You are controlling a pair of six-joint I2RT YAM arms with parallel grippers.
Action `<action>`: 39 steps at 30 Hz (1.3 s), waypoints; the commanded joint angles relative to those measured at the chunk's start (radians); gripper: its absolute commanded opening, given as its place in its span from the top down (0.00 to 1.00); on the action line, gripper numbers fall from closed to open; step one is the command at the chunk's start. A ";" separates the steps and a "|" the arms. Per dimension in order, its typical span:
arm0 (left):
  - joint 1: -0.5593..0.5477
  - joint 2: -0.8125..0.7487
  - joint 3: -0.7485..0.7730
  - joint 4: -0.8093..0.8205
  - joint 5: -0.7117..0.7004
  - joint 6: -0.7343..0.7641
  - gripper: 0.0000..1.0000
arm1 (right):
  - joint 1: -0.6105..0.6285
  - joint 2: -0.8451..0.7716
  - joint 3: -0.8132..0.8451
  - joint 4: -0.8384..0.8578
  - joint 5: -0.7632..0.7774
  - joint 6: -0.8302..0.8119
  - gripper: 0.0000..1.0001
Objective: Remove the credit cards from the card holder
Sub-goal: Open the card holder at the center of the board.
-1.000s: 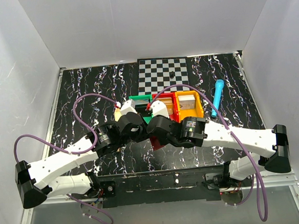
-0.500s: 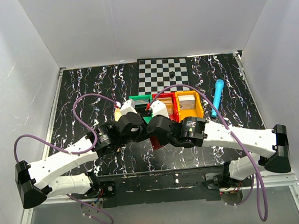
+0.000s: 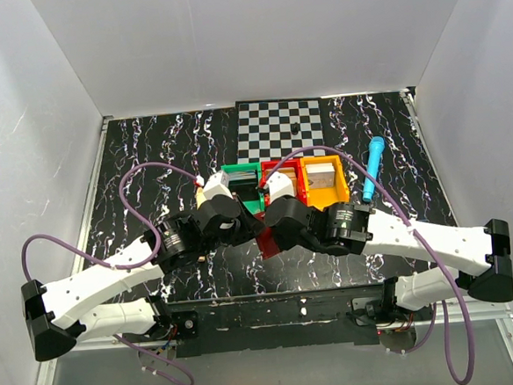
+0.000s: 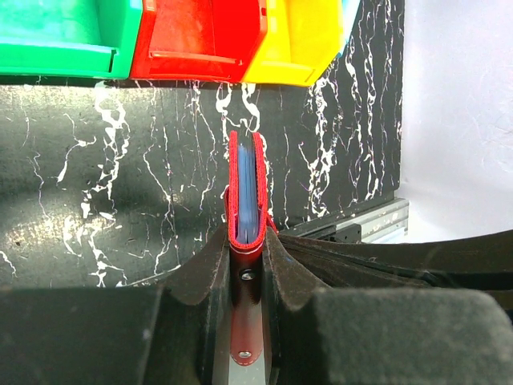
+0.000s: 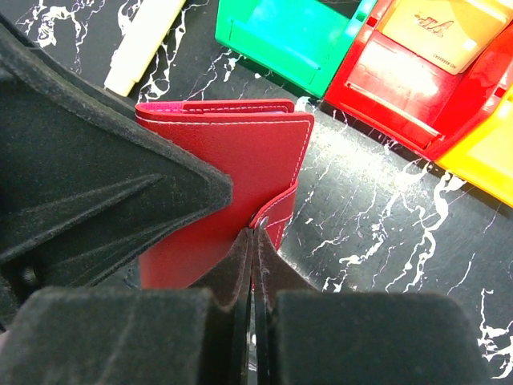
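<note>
Card holder [image 5: 228,152] held on edge in front of the bins [image 4: 200,32], left gripper [image 4: 247,241] nearly closed around one end, right gripper [image 5: 252,239] pinched tight on its snap tab.

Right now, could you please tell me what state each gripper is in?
Left gripper: closed, clamping the card holder edge-on.
Right gripper: closed, pinching the card holder's snap tab.

**Bins, a board and a flashlight**

In the middle of the black table [image 3: 148,156], a green bin [image 3: 237,171], a red bin [image 3: 283,167] and a yellow bin [image 3: 306,185] sit side by side. A checkered board [image 3: 278,129] lies above them. A blue flashlight [image 3: 374,167] lies to their right and a cream stick [image 3: 202,194] to their left.
</note>
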 commanded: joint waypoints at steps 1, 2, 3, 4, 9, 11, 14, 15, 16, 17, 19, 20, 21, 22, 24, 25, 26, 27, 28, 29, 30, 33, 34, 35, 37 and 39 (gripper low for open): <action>0.001 -0.034 -0.003 0.006 -0.056 -0.007 1.00 | -0.009 -0.025 -0.022 -0.008 -0.024 -0.022 0.99; 0.001 -0.036 -0.003 0.004 -0.056 -0.007 1.00 | -0.011 -0.028 -0.023 -0.005 -0.025 -0.022 0.99; 0.003 -0.034 -0.003 0.004 -0.057 -0.009 1.00 | -0.011 -0.033 -0.025 -0.003 -0.028 -0.022 0.99; 0.003 -0.037 -0.004 0.003 -0.059 -0.010 1.00 | -0.012 -0.037 -0.026 -0.005 -0.028 -0.022 0.99; 0.001 -0.040 -0.013 -0.003 -0.065 -0.019 1.00 | -0.017 -0.071 -0.049 0.023 -0.031 -0.022 0.99; 0.001 -0.042 -0.013 -0.006 -0.066 -0.020 1.00 | -0.019 -0.076 -0.051 0.023 -0.034 -0.022 0.99; 0.001 -0.043 -0.015 -0.008 -0.069 -0.020 1.00 | -0.020 -0.082 -0.052 0.026 -0.037 -0.022 0.99; 0.001 -0.045 -0.013 -0.008 -0.069 -0.020 1.00 | -0.020 -0.083 -0.054 0.027 -0.039 -0.020 0.99; 0.001 -0.043 -0.015 -0.008 -0.071 -0.021 1.00 | -0.020 -0.083 -0.055 0.027 -0.042 -0.020 0.99; 0.001 -0.045 -0.013 -0.010 -0.071 -0.020 1.00 | -0.022 -0.085 -0.057 0.027 -0.042 -0.020 0.99; 0.001 -0.045 -0.016 -0.013 -0.071 -0.021 1.00 | -0.020 -0.089 -0.062 0.032 -0.039 -0.017 0.99; 0.001 -0.046 -0.018 -0.016 -0.072 -0.024 1.00 | -0.022 -0.095 -0.068 0.038 -0.037 -0.017 0.99; 0.001 -0.048 -0.018 -0.016 -0.075 -0.029 1.00 | -0.023 -0.102 -0.069 0.046 -0.040 -0.014 0.99; 0.001 -0.048 -0.021 -0.017 -0.077 -0.032 1.00 | -0.025 -0.105 -0.071 0.047 -0.040 -0.014 0.99; 0.001 -0.051 -0.023 -0.019 -0.079 -0.032 1.00 | -0.025 -0.109 -0.074 0.047 -0.039 -0.014 0.99; 0.001 -0.051 -0.020 -0.020 -0.080 -0.035 1.00 | -0.026 -0.111 -0.075 0.049 -0.042 -0.014 0.99; 0.001 -0.048 -0.019 -0.022 -0.080 -0.033 1.00 | -0.026 -0.111 -0.077 0.050 -0.044 -0.014 0.99; 0.001 -0.049 -0.019 -0.023 -0.080 -0.033 1.00 | -0.028 -0.114 -0.078 0.050 -0.044 -0.014 0.99; 0.001 -0.048 -0.021 -0.023 -0.080 -0.035 1.00 | -0.028 -0.115 -0.081 0.052 -0.045 -0.012 0.99; 0.001 -0.049 -0.023 -0.023 -0.080 -0.036 1.00 | -0.028 -0.117 -0.083 0.055 -0.045 -0.009 0.99; 0.001 -0.048 -0.020 -0.023 -0.080 -0.035 1.00 | -0.028 -0.120 -0.086 0.056 -0.045 -0.009 0.99; 0.001 -0.046 -0.021 -0.026 -0.083 -0.038 1.00 | -0.028 -0.128 -0.091 0.060 -0.044 -0.008 0.99; 0.001 -0.048 -0.023 -0.028 -0.085 -0.038 1.00 | -0.029 -0.131 -0.091 0.060 -0.044 -0.005 0.99; 0.001 -0.046 -0.023 -0.029 -0.086 -0.038 1.00 | -0.029 -0.132 -0.092 0.061 -0.041 -0.006 0.99; 0.001 -0.048 -0.024 -0.034 -0.089 -0.041 1.00 | -0.029 -0.140 -0.094 0.064 -0.042 -0.003 0.99; 0.001 -0.045 -0.026 -0.040 -0.092 -0.043 1.00 | -0.031 -0.148 -0.097 0.069 -0.045 0.000 0.99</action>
